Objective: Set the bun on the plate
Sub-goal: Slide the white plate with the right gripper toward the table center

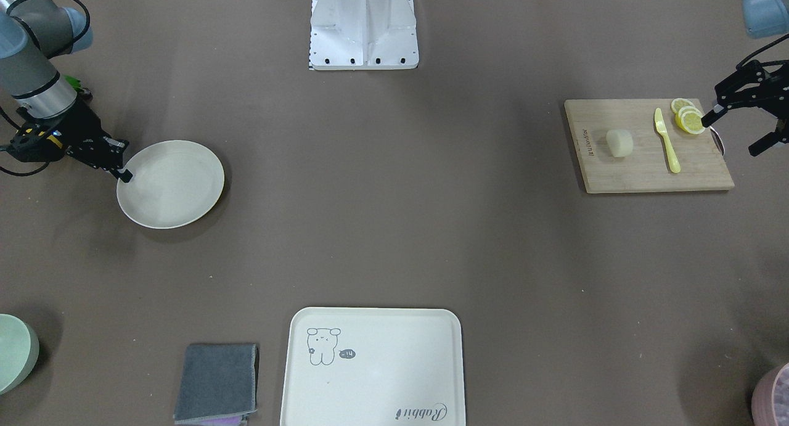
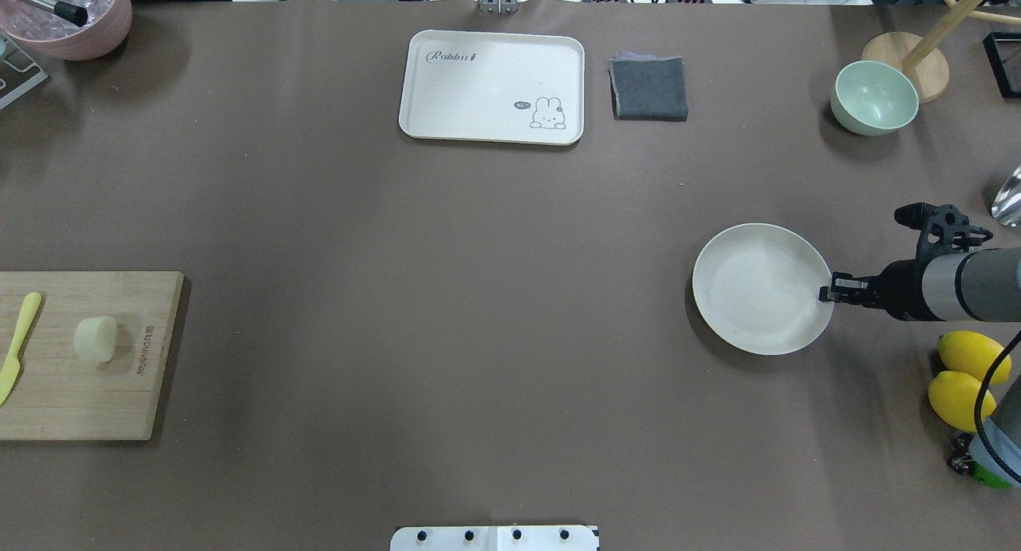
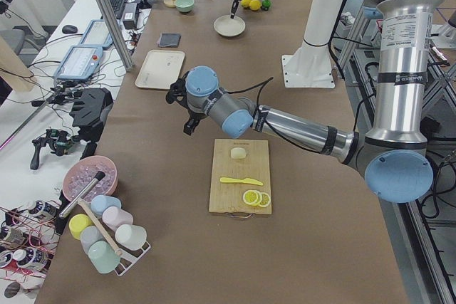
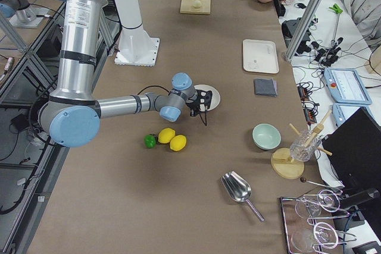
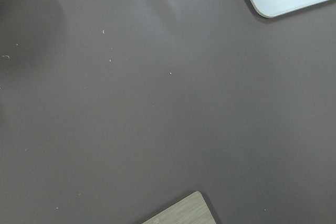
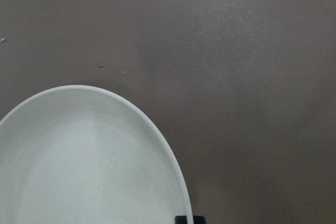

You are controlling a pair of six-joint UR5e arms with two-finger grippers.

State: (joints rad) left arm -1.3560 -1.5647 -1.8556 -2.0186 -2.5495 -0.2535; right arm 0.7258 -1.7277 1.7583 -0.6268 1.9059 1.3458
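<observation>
The bun (image 1: pixel 619 143) (image 2: pixel 96 338) is a small pale lump lying on a wooden cutting board (image 1: pixel 641 174). My left gripper (image 1: pixel 733 134) hangs open beyond the board's outer end, past the lemon slices (image 1: pixel 688 118), well apart from the bun. The round cream plate (image 1: pixel 171 184) (image 2: pixel 762 288) (image 6: pixel 79 166) lies bare on the other side of the table. My right gripper (image 1: pixel 125 176) (image 2: pixel 826 294) is shut, its tip at the plate's outer rim. Whether it pinches the rim I cannot tell.
A yellow knife (image 1: pixel 667 141) lies on the board beside the bun. A cream tray (image 2: pixel 492 86) and grey cloth (image 2: pixel 649 88) sit on the far side. A green bowl (image 2: pixel 873 98) and two lemons (image 2: pixel 967 374) are near the right arm.
</observation>
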